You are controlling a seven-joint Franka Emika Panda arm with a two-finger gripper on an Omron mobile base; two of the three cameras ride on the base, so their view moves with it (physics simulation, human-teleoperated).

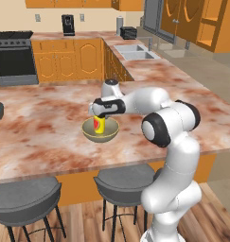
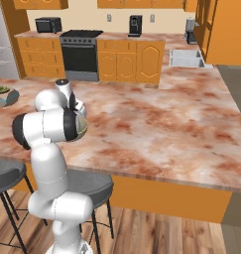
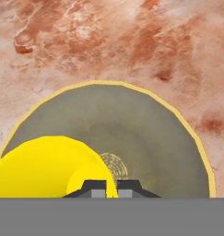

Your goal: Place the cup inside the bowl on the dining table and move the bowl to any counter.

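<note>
The olive-tan bowl (image 1: pixel 101 132) stands on the dining table (image 1: pixel 40 137) near its front edge. The yellow cup (image 1: pixel 99 124) with its red mark is upright inside the bowl, and my gripper (image 1: pixel 98 115) is shut on its rim from above. In the hand view the cup (image 3: pixel 44 168) sits at the lower left, over the bowl's grey inside (image 3: pixel 141 133). My gripper (image 3: pixel 106 189) pinches the cup's wall there, the fingertips (image 3: pixel 96 187) almost together. Whether the cup rests on the bowl's bottom I cannot tell. In the right base view my own arm covers the bowl.
Two grey stools (image 1: pixel 24 198) (image 1: pixel 123 182) stand below the table's front edge. A small planter (image 2: pixel 3 94) sits at the table's far left. Behind it run the counter (image 1: pixel 64 37) with a coffee machine (image 1: pixel 67 24), a stove (image 1: pixel 12 56) and a sink (image 1: pixel 133 51).
</note>
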